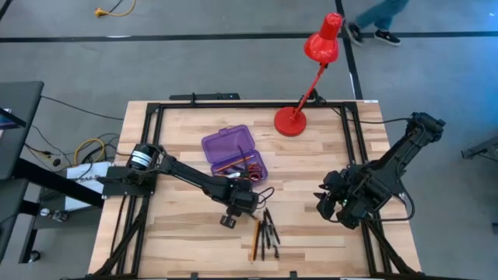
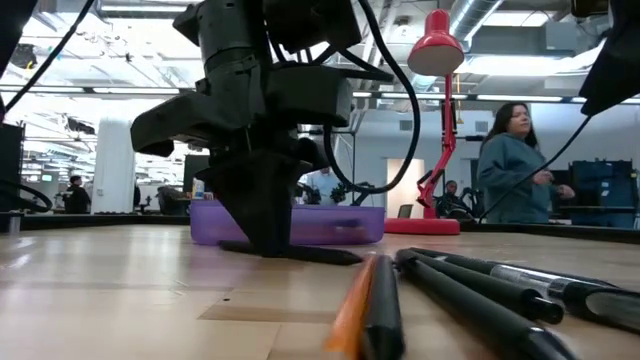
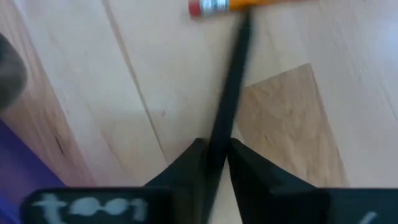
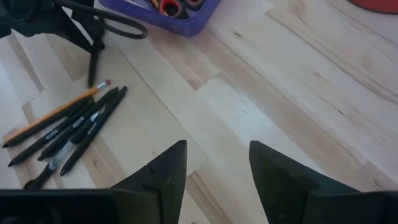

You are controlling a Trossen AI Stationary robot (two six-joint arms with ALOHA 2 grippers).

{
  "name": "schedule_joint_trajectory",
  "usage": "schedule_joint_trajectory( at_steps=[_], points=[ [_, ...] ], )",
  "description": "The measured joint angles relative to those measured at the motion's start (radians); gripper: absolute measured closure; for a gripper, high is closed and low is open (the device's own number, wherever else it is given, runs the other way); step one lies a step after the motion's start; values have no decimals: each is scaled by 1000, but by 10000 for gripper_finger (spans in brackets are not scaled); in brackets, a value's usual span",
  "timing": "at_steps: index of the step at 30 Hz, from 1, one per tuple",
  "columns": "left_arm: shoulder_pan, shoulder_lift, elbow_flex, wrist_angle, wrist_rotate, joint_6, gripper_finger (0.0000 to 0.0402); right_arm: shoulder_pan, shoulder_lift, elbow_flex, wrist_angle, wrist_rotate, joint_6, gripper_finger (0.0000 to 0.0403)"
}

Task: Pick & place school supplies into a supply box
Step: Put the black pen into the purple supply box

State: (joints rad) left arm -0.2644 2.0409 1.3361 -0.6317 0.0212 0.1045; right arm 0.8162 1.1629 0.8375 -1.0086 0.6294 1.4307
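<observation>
My left gripper [image 1: 228, 220] stands at the table's middle, just near of the supply box [image 1: 233, 154], pointing down and shut on a slim black pen [image 3: 233, 81]. The purple translucent box lies open on the wood; it holds red-handled scissors [image 4: 171, 7] and orange pencils. A loose bunch of black pens [image 1: 268, 231] and one orange pencil [image 1: 255, 239] lies on the table by the near edge, beside the left gripper. My right gripper [image 4: 214, 165] is open and hovers over the right side of the table [image 1: 331, 204], touching nothing. My left gripper pinches the black pen between its two fingers [image 3: 245, 158], near one end of the pen [image 3: 219, 134]. The fingers come from above, pointing down, and lie across the pen. The pen [image 2: 300, 252] runs level at the tabletop; whether it is lifted I cannot tell.
A red desk lamp [image 1: 299, 93] stands on its round base [image 1: 290, 122] at the far edge, right of the box. A black frame [image 1: 156, 109] runs round the table. Bare wood lies between the two grippers. People stand in the room beyond the table.
</observation>
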Motion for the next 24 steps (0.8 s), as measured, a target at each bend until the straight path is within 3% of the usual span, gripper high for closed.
schedule_joint_trajectory(
  at_steps=[6, 16, 24],
  points=[
    [-13, 1, -2, -13, -7, -123, 388, 0, 0, 0, -1, 0, -22, 237],
    [-79, 1, -6, -50, -41, -331, 392, 0, 0, 0, -7, -18, -110, 237],
    [-100, -26, -10, -58, 128, -424, 392, -26, 0, 0, -15, -30, -213, 237]
  ],
)
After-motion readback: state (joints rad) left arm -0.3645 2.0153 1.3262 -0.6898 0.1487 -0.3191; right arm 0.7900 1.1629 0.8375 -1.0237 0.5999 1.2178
